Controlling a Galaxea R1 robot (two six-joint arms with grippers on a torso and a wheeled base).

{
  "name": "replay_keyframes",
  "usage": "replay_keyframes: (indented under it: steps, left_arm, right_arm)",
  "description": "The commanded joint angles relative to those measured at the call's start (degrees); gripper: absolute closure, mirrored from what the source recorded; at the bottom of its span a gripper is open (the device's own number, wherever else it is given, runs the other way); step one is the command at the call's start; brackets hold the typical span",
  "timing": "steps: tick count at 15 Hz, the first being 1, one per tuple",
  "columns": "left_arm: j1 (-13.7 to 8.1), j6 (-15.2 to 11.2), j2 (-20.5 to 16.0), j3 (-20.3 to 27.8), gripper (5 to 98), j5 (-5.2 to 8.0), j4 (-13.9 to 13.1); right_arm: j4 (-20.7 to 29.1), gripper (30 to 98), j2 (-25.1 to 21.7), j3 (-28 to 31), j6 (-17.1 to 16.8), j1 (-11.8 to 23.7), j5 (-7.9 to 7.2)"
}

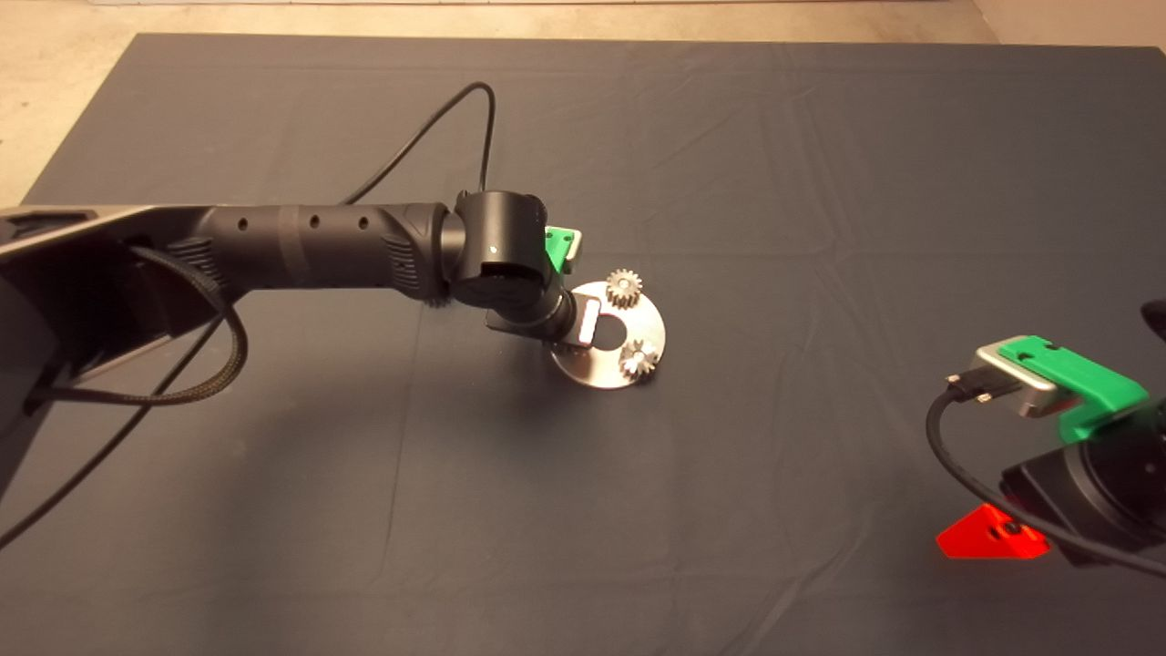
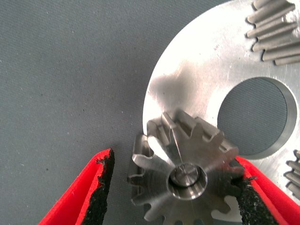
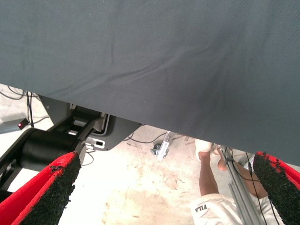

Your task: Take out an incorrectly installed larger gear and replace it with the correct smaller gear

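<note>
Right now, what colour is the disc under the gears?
Shiny silver metal disc; left wrist view shows it best.

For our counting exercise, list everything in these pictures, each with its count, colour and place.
plate: 1, silver, round with a centre hole, mid-mat
gear on pin: 1, bright silver, at the plate's edge
other gears: 2, grey, on the plate
mat: 1, dark grey, covering the table
person's legs: 2, on the floor beyond the mat
left gripper: 1, green, red fingers open either side of the gear on pin
right gripper: 1, same colours, open, parked at the mat's lower right

Dark mat [image 1: 820, 137], pale, perhaps concrete floor [image 1: 55, 82]
</note>
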Motion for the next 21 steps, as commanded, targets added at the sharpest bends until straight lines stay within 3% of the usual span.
replay_keyframes:
  steps: [1,6,21]
  left_arm:
    - [-0.64,-0.16,0.08,0.88,43.8,0.57,0.76]
    - [-0.64,-0.23,0.1,0.96,52.8,0.57,0.76]
    - [-0.9,0.1,0.08,3.6,60.5,0.93,0.76]
  right_arm:
    - [-1.52,30.8,-0.07,0.24,0.48,0.99,-7.16]
    - [-1.52,30.8,-0.15,0.24,0.48,0.99,-7.16]
    - [-1.52,30.8,-0.07,0.24,0.48,0.99,-7.16]
